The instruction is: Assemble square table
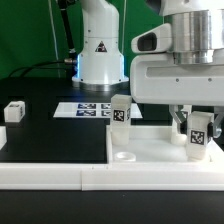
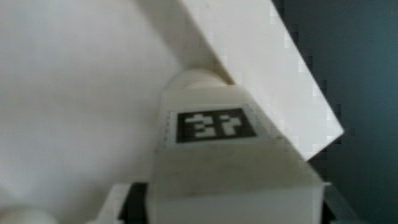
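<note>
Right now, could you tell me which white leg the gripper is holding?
The leg at the exterior view's right, clasped by the gripper; the middle leg and far-left leg stand free.

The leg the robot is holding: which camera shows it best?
The wrist view. The leg fills much of that picture, and its black-and-white tag faces the camera. The exterior view shows the same leg small, at the exterior view's right, gripped by the end effector near the white tabletop.

A thin flat white marker board (image 1: 82, 109) lies on the black worktop (image 1: 50, 135), a long white border rail (image 1: 40, 177) along the worktop's near edge.
</note>
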Controlling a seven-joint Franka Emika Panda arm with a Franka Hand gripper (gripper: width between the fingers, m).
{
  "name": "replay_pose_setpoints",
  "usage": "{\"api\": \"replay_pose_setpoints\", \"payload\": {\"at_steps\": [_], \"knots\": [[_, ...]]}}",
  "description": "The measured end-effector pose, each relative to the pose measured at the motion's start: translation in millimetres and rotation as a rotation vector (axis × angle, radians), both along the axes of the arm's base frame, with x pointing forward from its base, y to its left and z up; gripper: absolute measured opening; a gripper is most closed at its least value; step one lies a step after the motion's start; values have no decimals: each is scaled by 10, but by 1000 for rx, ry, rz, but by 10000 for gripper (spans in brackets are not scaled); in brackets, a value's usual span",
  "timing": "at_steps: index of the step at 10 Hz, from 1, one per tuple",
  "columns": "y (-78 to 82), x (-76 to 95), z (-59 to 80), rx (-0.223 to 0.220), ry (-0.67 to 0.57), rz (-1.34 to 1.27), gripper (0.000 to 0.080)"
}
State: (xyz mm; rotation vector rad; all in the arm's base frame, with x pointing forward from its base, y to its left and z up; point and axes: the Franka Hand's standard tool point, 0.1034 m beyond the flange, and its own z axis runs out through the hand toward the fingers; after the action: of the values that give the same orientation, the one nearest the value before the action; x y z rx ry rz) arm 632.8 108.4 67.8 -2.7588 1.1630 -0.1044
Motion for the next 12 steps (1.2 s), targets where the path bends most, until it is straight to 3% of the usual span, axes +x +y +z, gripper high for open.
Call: {"api": "replay_pose_setpoints", "payload": {"at_steps": [3, 8, 10, 11, 12], "knots": [[-35, -30, -11, 87, 53, -436, 295], [4, -62, -22, 177, 128, -936, 295], [10, -65, -27, 171, 123, -892, 295], [38, -58, -16, 166, 120, -857, 480], [120, -50, 48, 83, 121, -517, 598]]}}
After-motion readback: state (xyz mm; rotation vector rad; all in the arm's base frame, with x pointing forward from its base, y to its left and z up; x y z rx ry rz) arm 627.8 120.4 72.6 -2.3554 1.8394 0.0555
